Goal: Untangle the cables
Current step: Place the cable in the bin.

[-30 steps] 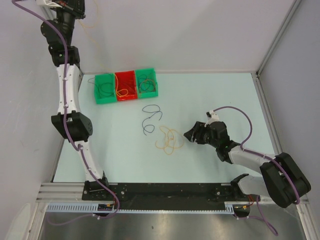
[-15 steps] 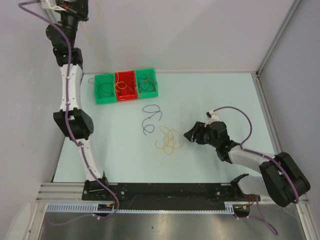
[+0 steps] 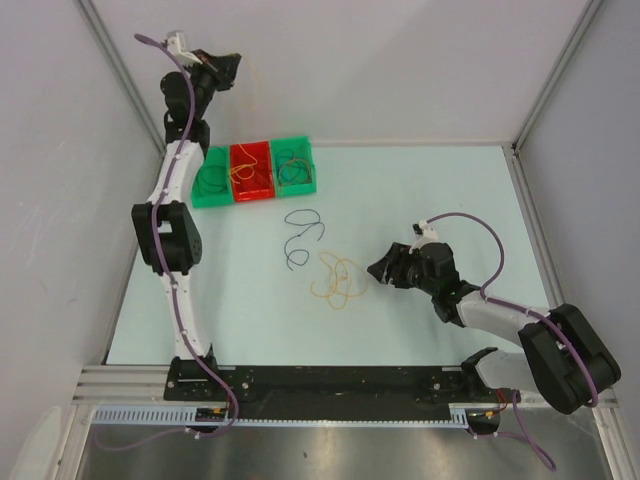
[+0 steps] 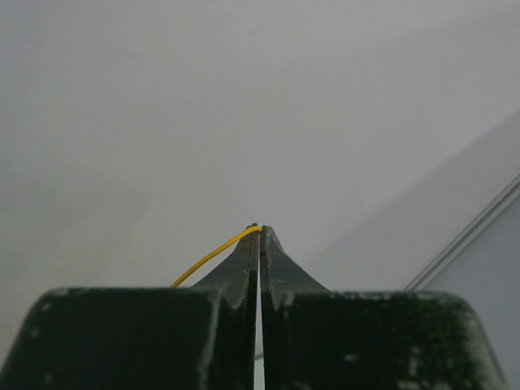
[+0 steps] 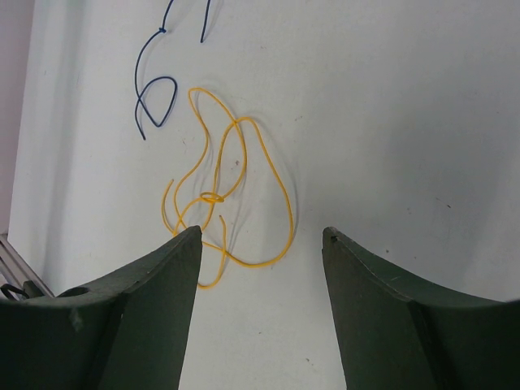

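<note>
— Overhead, how do the two arms stand on the pale blue-green tabletop (image 3: 450, 190)?

— At the table's left edge, the left arm (image 3: 165, 235) rises nearly straight. Its wrist is bent rightward, high against the grey back wall and above the plastic bins. Opposite, the right arm (image 3: 490, 315) lies low and reaches leftward across the near half.

— What differs from half a second ago?

— Then the left wrist was up in the far left corner, at the frame's top. It has since swung right and lower. The right arm has not shifted.

— And the grippers?

— Seen from the wrist, the left gripper (image 4: 259, 236) is clenched on a thin yellow wire (image 4: 213, 256) that curves out to the left of its tips. The right gripper (image 5: 262, 233) is spread wide and holds nothing. It hovers just beside the tangled loops of yellow cable (image 5: 236, 195), and the dark blue cables (image 5: 154, 97) lie beyond, apart from the tangle.

— Edges and room?

— A green bin (image 3: 212, 203), a red bin (image 3: 253, 197) and a second green bin (image 3: 297, 189) sit side by side at back left, with wires inside. Bare tabletop runs from the right arm to the back wall and the aluminium side rail (image 3: 527, 210).
</note>
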`<state>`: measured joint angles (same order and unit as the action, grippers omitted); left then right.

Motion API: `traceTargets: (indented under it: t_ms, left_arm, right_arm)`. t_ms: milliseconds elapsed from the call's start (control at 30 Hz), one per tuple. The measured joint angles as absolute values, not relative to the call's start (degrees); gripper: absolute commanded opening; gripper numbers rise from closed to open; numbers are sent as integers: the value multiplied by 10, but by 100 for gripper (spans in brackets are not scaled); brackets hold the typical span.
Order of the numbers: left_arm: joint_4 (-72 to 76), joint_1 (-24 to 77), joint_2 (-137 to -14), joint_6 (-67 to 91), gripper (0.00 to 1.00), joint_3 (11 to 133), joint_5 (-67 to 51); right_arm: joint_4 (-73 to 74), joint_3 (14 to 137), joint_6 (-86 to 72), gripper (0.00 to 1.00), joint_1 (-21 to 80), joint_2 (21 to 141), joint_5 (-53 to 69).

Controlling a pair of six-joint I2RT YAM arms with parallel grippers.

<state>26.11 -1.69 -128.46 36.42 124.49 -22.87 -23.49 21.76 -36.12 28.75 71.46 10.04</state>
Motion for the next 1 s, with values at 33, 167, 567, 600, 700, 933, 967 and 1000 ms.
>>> traceTargets:
  t_ms: [33, 167, 567, 600, 700, 933, 967, 1000]
  left_arm:
    - [264, -17, -1282, 364, 0, 1226, -228]
    - [272, -18, -1256, 364, 0, 1132, -221]
    - [325, -19, -1181, 376, 0, 909, -201]
    - [325, -19, -1181, 378, 0, 905, -201]
    - [321, -17, -1181, 382, 0, 902, -209]
    - [296, -7, -1184, 386, 0, 902, -218]
    - [288, -4, -1187, 386, 0, 905, -220]
    - [278, -1, -1193, 386, 0, 910, -222]
  right_arm:
    - [-235, 218, -362, 65, 288, 715, 101]
    - [-235, 218, -363, 65, 288, 715, 102]
    - [-235, 218, -364, 65, 287, 712, 105]
    - [-235, 218, -364, 65, 287, 712, 105]
    - [-235, 218, -364, 65, 287, 710, 105]
    - [-235, 218, -364, 65, 287, 709, 105]
    - [-235, 218, -364, 65, 287, 709, 105]
    - [-235, 218, -365, 65, 287, 709, 105]
